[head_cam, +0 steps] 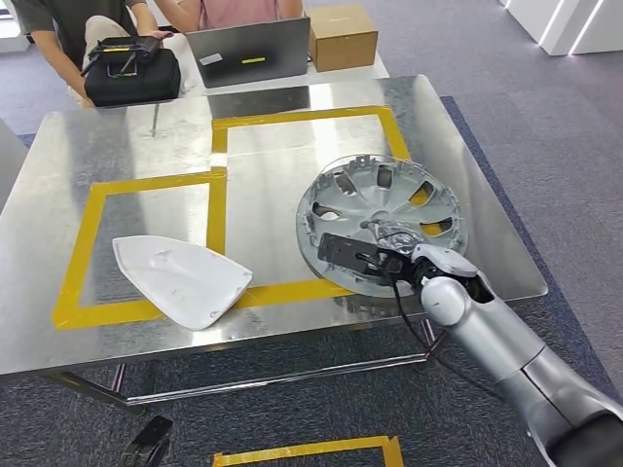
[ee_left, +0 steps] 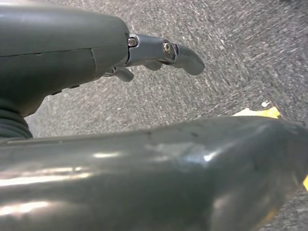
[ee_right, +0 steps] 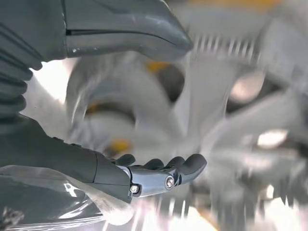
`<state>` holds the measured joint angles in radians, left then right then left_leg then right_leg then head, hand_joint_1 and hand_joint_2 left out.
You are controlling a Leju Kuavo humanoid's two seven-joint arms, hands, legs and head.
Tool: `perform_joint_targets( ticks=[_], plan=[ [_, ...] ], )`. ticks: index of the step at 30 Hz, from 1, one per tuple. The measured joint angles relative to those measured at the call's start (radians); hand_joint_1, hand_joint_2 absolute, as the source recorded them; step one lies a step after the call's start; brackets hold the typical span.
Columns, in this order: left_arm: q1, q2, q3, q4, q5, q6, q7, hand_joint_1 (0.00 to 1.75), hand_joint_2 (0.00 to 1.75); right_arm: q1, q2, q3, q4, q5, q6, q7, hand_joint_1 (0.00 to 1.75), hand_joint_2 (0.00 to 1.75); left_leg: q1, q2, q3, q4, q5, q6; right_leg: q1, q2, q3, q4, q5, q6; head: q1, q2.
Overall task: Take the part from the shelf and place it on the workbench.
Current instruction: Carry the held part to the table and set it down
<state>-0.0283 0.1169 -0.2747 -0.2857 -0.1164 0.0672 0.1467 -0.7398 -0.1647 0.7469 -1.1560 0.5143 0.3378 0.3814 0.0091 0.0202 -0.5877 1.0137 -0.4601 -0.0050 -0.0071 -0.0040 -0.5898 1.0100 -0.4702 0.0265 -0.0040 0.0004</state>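
Note:
A silver wheel cover (head_cam: 389,195) lies on the metal workbench (head_cam: 147,136), over the near right corner of a yellow-taped square. My right hand (head_cam: 360,255) points down at the cover, just near of its middle. In the right wrist view the thumb (ee_right: 123,29) and fingers (ee_right: 163,173) are stretched out and wide apart, and the blurred wheel cover (ee_right: 203,110) lies beyond them with nothing gripped between. My left hand (ee_left: 72,53) hangs over grey carpet, fingers extended and holding nothing.
A white shell-shaped part (head_cam: 180,277) lies in the left taped square. At the far side are a black bag (head_cam: 132,70), a laptop (head_cam: 246,51), a cardboard box (head_cam: 342,34) and seated people. Yellow tape (head_cam: 309,452) marks the floor below the bench.

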Motion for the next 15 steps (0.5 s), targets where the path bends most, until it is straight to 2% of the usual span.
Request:
perform_joint_targets(
  ticks=[3, 6, 15],
  plan=[
    [0.007, -0.002, 0.010, 0.000, -0.011, 0.005, -0.013, 0.00, 0.00, -0.021, -0.010, 0.047, -0.019, 0.175, -0.144, 0.007, 0.00, 0.00, 0.000, 0.000, 0.000, 0.000, 0.000, 0.000, 0.000, 0.000, 0.000, 0.000, 0.000, 0.000, 0.000, 0.000],
    [0.019, -0.009, 0.020, -0.007, -0.030, 0.010, -0.016, 0.00, 0.00, 0.010, -0.010, 0.052, -0.086, 0.358, -0.305, 0.005, 0.00, 0.00, 0.000, 0.000, 0.000, 0.000, -0.001, 0.000, 0.000, 0.000, 0.000, 0.000, 0.000, 0.000, 0.000, 0.000],
    [0.047, -0.029, 0.056, -0.041, -0.068, 0.012, -0.011, 0.00, 0.00, 0.181, 0.002, -0.011, -0.285, 0.566, -0.507, -0.073, 0.00, 0.00, 0.000, 0.000, 0.000, 0.000, -0.002, 0.000, 0.000, 0.000, 0.000, 0.000, -0.002, 0.000, 0.000, 0.000]
  ],
)
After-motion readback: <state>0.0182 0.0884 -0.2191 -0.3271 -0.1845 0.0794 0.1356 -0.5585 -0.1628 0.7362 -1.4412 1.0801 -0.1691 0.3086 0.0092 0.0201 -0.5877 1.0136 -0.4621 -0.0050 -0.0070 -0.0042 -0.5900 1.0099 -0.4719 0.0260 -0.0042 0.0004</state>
